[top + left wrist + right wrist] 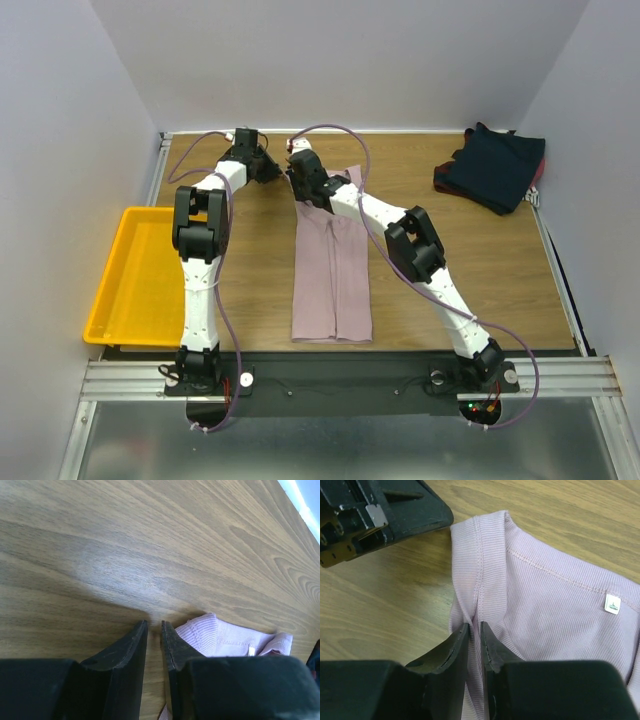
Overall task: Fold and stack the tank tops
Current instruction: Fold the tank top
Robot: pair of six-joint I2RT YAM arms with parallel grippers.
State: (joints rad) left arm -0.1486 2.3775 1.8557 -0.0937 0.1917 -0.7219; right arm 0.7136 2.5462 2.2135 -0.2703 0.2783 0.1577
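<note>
Pink tank top [332,280] takes the middle of your wooden table [450,280]. It's a long strip already folded lengthwise, running from 12 o'clock down to 6 o'clock toward the arm bases. Yellow tray [135,290] sits at 9 o'clock by the table's left edge, well apart from the cloth. Navy tank tops [495,170] lie heaped at 2 o'clock, tight against the right edge, so that corner gives you little room.

Both arms reach to the 12 o'clock end because the straps are there, and by my reading that's the natural place to lift for the next fold. Your right gripper [474,625] is pinched down on a pucker of the ribbed strap edge. Your left gripper [154,623] shows jaws nearly together, tips over bare wood, with pink cloth just beside at 3 o'clock. Whether it grips anything, I cannot tell.

Bare wood lies open on both sides of the strip, so bringing that end toward you looks free. Size label [612,603] faces up inside the neck.
</note>
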